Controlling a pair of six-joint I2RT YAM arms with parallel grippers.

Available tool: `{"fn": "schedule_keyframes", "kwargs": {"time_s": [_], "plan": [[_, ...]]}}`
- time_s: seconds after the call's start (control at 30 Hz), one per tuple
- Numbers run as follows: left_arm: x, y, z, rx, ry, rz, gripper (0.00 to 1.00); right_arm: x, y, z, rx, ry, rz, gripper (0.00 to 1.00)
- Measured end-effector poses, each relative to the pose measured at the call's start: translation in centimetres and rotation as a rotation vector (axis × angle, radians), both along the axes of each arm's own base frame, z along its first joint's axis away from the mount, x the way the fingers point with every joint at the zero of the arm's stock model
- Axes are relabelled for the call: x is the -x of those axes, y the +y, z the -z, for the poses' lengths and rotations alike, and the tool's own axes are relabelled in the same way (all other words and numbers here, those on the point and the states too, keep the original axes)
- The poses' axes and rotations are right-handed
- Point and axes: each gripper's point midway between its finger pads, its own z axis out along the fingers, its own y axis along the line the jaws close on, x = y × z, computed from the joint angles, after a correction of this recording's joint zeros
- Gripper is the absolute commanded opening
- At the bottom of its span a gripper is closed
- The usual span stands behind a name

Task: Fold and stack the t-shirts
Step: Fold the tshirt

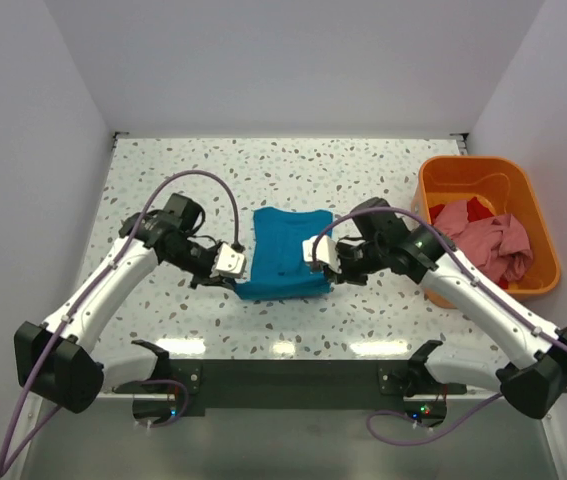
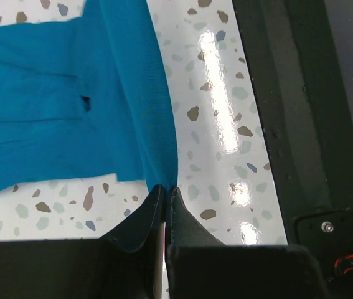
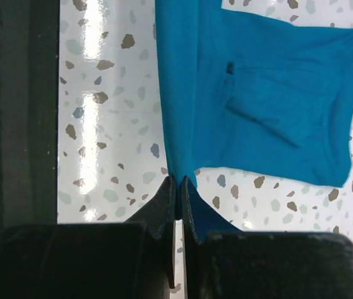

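Teal-blue cloth sits at the middle of the speckled table (image 1: 183, 180): the teal t-shirt (image 1: 285, 250) lies flat between the two arms, well apart from the orange tub (image 1: 473, 172) at the right. In the tub, a pink shirt (image 1: 475, 238) and a red shirt (image 1: 479, 208) lie bunched together, not yet folded. The left gripper (image 1: 236, 281) is closed on the near-left corner of the teal shirt, and the right gripper (image 1: 328, 279) is closed on the near-right corner. In each wrist view the black fingers meet with only a thin fold of cloth between them, and a narrow strip of fabric rises from the table into the pinch. The sides of the shirt appear already turned inward, leaving a compact block whose long axis runs from the near edge of the table toward the far wall. That block is only a little longer than it is wide. I cannot tell for certain which end carries the neck, though the far edge shows a slight dip that may be the collar. By my judgement the step in hand is the crosswise fold, bringing the near edge over onto the far edge. That move calls for both arms to lift and travel away from their bases together. They should hold the edge level and lightly taut, lay corner on corner, and only then let go.
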Motion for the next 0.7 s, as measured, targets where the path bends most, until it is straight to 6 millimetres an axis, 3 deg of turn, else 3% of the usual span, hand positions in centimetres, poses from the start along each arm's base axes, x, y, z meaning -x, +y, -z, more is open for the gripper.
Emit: {"fn": "schedule_keyframes", "kwargs": {"time_s": [0.1,0.2,0.27,0.47,0.7], "plan": [[0.0,-0.3,-2.3,0.017,0.009,0.005,0.00,0.3,-0.3,-0.9,-0.013,0.015,0.008,0.00],[-2.1,-1.3,-4.4,0.037,-0.008,0.007,0.00,-0.9,-0.9,-0.3,0.007,0.053,0.043,0.00],[-3.7,-1.9,-4.7,0.041,-0.001,0.004,0.00,-2.3,-1.3,0.4,0.023,0.083,0.068,0.00],[-9.0,-3.0,-2.3,0.023,0.080,-0.018,0.00,-6.4,-2.9,2.6,0.064,0.132,0.101,0.00],[-14.0,-4.3,-0.4,0.011,0.099,-0.019,0.00,-10.1,-3.2,4.3,0.084,0.176,0.106,0.00]]}}
